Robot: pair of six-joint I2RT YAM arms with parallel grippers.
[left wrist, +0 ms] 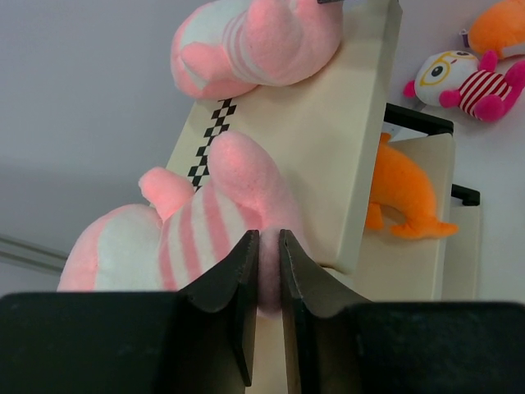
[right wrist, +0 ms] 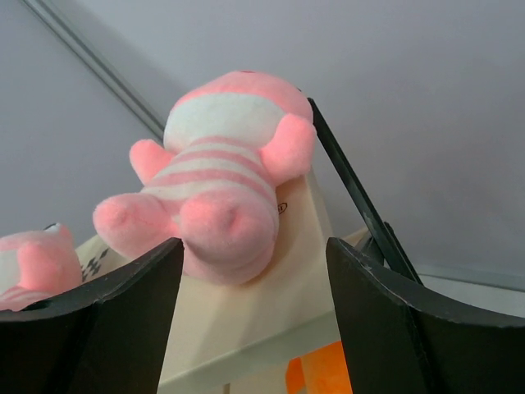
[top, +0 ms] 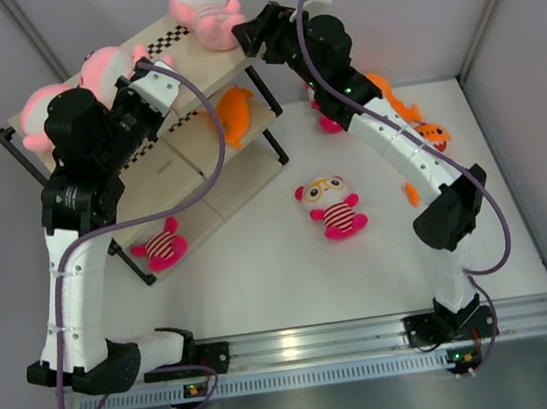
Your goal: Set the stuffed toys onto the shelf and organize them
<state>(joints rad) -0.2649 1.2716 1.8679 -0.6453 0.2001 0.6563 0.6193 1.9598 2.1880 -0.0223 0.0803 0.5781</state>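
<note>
The shelf (top: 235,66) stands at the back left, and two pale pink striped stuffed toys lie on its top board. My left gripper (left wrist: 269,238) is shut on a plush limb of the nearer pink toy (left wrist: 176,246), which rests on that board. The other pink toy (right wrist: 225,176) lies at the board's far end, just in front of my right gripper (right wrist: 250,242), which is open and holds nothing. An orange fish toy (top: 236,114) lies on the middle board. A bespectacled striped doll (top: 332,205) lies on the table.
A third pink toy (top: 39,109) sits at the shelf's left end. A magenta striped doll (top: 161,244) lies by the shelf's lower left corner. Orange fish toys (top: 433,133) lie on the table behind the right arm. Grey walls close in the back and sides.
</note>
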